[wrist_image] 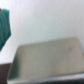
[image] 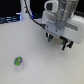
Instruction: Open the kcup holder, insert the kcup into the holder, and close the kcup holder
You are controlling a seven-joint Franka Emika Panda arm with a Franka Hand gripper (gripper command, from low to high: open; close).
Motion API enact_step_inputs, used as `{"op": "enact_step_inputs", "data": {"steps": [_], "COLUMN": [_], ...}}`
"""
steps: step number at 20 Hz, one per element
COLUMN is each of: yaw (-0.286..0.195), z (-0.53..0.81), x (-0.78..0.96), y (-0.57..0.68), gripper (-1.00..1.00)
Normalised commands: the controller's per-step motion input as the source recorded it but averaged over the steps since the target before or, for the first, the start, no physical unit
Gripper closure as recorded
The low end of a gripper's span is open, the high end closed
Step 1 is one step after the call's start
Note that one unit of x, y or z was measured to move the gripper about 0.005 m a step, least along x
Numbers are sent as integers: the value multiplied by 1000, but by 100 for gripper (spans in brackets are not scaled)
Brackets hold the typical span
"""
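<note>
White tabletop is filling most of the exterior view, and the kcup is sitting on it alone toward the exterior view's left, low in the picture, its green top and pale rim showing only as a small blurred disc. The gripper is hanging well apart from it, toward the exterior view's right, with the arm's white body above it being cut off by the picture's upper and right edges. Two dark fingers are pointing down with some gap between them, but the picture is too coarse to tell whether the claw is spread or pressed together; nothing is appearing between the tips. A black cable is looping behind the arm.

The kcup holder is not showing as a black box in the exterior view. The wrist view is heavily blurred: a flat greyish slab with a lighter edge is lying across it, running out of the frame, and it cannot be identified with confidence. A teal patch is sitting at one edge, cut off and unrecognisable. The fingertips are not appearing in that view.
</note>
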Motion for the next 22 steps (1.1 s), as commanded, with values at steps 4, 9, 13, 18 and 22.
{"op": "enact_step_inputs", "data": {"steps": [4,9,13,18,22], "yaw": [-181,-204,-217,-221,-235], "z": [240,160,116,67,25], "x": [264,216,120,65,40], "y": [-648,-661,-660,-672,-626], "gripper": [-100,-100,-100,-100,-100]}}
